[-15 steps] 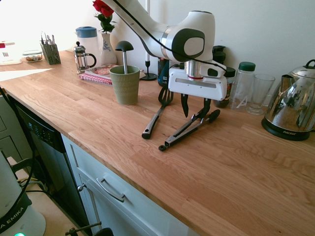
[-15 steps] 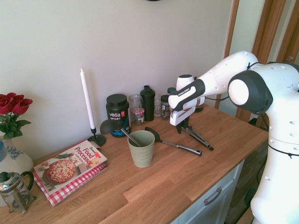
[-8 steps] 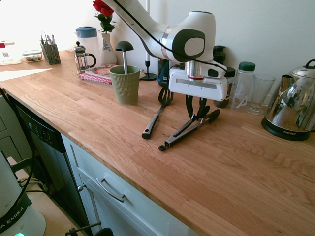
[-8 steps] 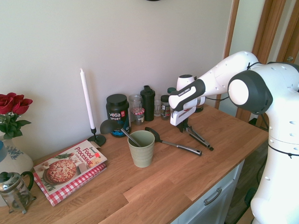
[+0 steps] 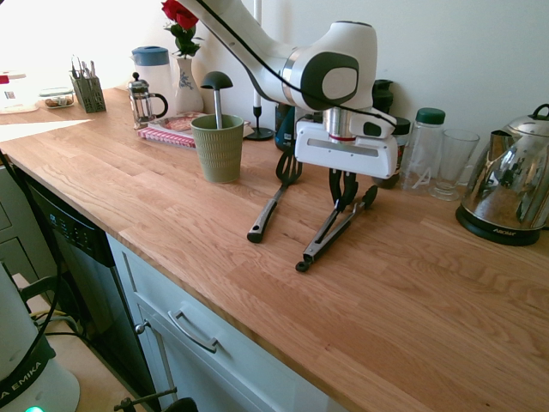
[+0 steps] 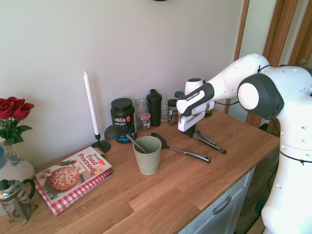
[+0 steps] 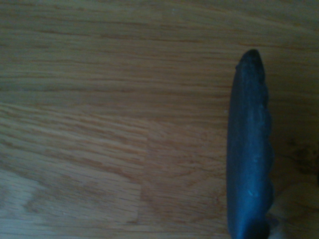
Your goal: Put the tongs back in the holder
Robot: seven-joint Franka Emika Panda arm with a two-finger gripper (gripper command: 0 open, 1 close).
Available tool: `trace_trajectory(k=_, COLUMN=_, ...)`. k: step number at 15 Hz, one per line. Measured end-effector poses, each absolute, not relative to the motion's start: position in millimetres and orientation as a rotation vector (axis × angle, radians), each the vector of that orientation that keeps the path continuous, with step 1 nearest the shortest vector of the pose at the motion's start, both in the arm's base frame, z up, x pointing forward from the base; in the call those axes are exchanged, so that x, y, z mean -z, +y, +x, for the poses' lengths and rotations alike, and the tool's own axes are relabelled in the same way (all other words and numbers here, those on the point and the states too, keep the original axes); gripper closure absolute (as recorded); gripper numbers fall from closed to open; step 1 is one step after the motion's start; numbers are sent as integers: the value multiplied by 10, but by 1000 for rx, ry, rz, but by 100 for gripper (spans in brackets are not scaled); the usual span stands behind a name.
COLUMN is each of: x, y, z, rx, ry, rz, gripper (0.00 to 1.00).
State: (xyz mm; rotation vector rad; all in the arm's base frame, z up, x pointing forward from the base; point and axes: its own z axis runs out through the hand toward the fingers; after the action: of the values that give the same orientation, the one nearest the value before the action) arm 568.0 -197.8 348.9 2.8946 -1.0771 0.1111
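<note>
The tongs (image 5: 334, 230) lie slanted on the wooden counter, silver arms slightly apart, with the black hinge end (image 5: 302, 266) toward the counter's front. My gripper (image 5: 346, 194) is shut on the tongs near their black tips, close to the back wall. Seen from the other side, the gripper (image 6: 193, 132) sits over the tongs (image 6: 210, 144). One dark tong tip (image 7: 249, 149) fills the wrist view above the wood. The olive-green ribbed holder (image 5: 218, 148) stands upright to the left with a black ladle (image 5: 216, 82) in it, well apart from the gripper. The holder (image 6: 147, 155) also shows in the second exterior view.
A black slotted spatula (image 5: 268, 215) lies between holder and tongs. A steel kettle (image 5: 508, 184), a glass (image 5: 452, 163) and a bottle (image 5: 423, 146) stand right of the gripper. Jars (image 6: 122, 119) and a candle (image 6: 90, 105) line the wall; a cookbook (image 6: 73, 173) lies left.
The fingers have come together on the tongs near their tips. The tongs have swung, their hinge end sliding to the right in the first exterior view.
</note>
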Motion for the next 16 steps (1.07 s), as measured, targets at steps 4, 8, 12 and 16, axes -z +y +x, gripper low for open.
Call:
trace_trajectory(k=4, x=-4553, y=-1883, z=5630, rx=-206, ry=-1111, rz=2958, gripper=100)
trace_trajectory(k=8, x=-5590, y=-1776, z=5354, rx=-317, ry=-1114, rz=3033, gripper=100)
trace_trajectory(k=12, x=-5894, y=-1704, z=5222, rx=-345, ry=-1088, rz=3069, gripper=100)
trace_trajectory(k=16, x=-6604, y=-1049, z=5007, rx=-435, ry=-883, rz=3177, gripper=100)
